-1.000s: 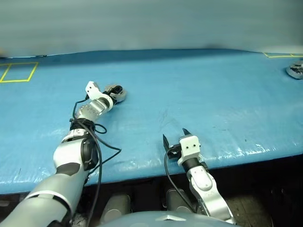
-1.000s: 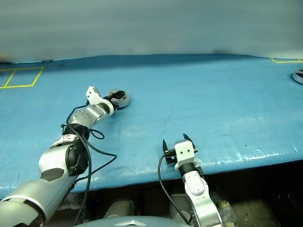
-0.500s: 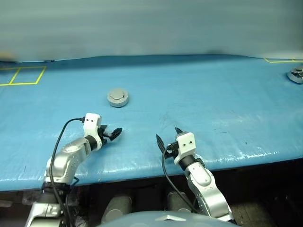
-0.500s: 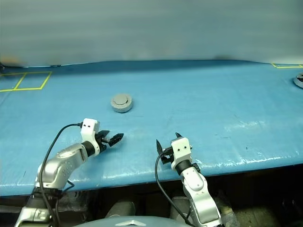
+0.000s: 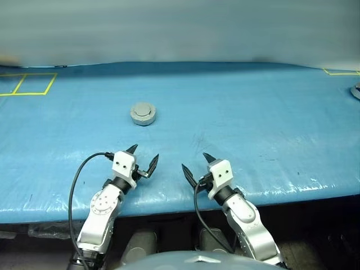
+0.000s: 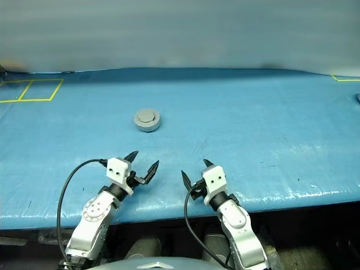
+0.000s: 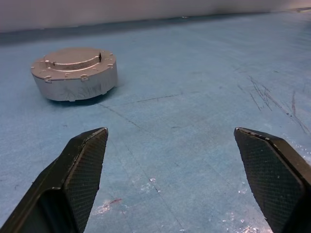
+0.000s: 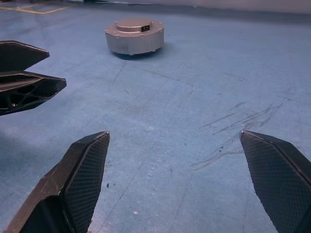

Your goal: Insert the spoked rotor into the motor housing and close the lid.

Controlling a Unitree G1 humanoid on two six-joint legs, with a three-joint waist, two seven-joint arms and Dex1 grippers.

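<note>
The blue table [image 5: 253,112] spreads wide across the head views, with yellow taped squares [image 5: 28,84] at its far left corner. On it, well away from the near edge and toward the robot's left, stands the motor housing [image 5: 143,114], its lid [image 7: 74,57] shut flat on top, plain grey face with the raised centre upward. The spoked rotor is not to be seen, so it is presumably sealed inside the can (a judgement only, since nothing shows through the metal).

A second ago the left gripper [image 5: 142,160] was out at the housing, its fingers at the can; now that arm has drawn back to the near edge and hangs level, jaws spread wide and empty, well apart from the housing. The right gripper [image 5: 194,166] has barely stirred: it sits beside the left one at the table edge, likewise spread and holding nothing. In the right wrist view the left gripper's fingertips [image 8: 29,77] show to one side, with bare table between them and the can.

With the lid down and both arms withdrawn, the task looks finished; what remains is, at most, checking that the lid sits flush.
</note>
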